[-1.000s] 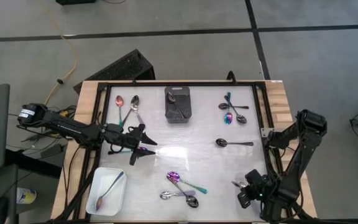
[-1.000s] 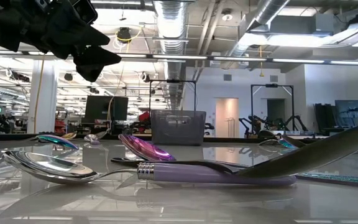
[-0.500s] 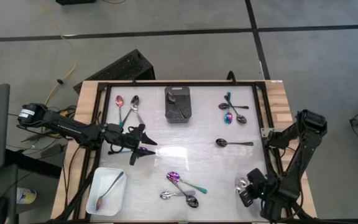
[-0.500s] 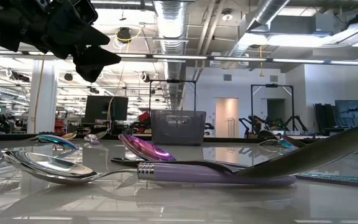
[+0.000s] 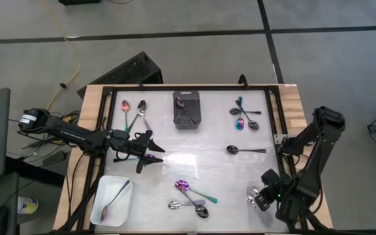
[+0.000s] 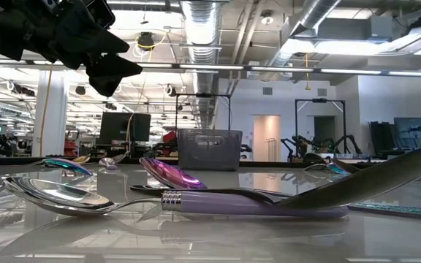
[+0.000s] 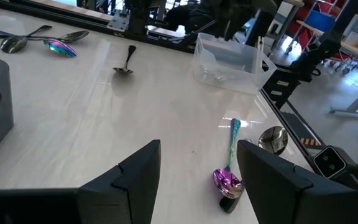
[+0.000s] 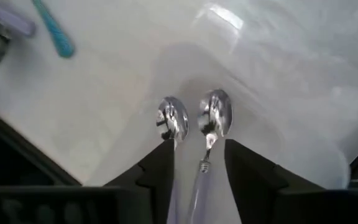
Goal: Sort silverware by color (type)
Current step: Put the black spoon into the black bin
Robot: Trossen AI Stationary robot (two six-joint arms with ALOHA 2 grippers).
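Note:
My right gripper hangs open at the table's near right, over a clear bin. In the right wrist view a silver spoon lies below it, with the pale handle running between the fingers. A second shiny bowl sits beside it; spoon or reflection, I cannot tell. My left gripper hovers open over the table's left middle. A rainbow spoon lies on the table just beyond its fingers. My right gripper's open fingers stand on either side of the silver spoon's handle. Whether either finger touches the handle, I cannot tell.
A white tray at the near left holds one spoon. A black bin at the far middle holds a dark spoon. Loose spoons lie at the far left, far right, right middle and near middle.
My right gripper has opened over the clear bin, and its arm has drawn back a little toward the table's right edge. A silver glint now shows at its fingertips.

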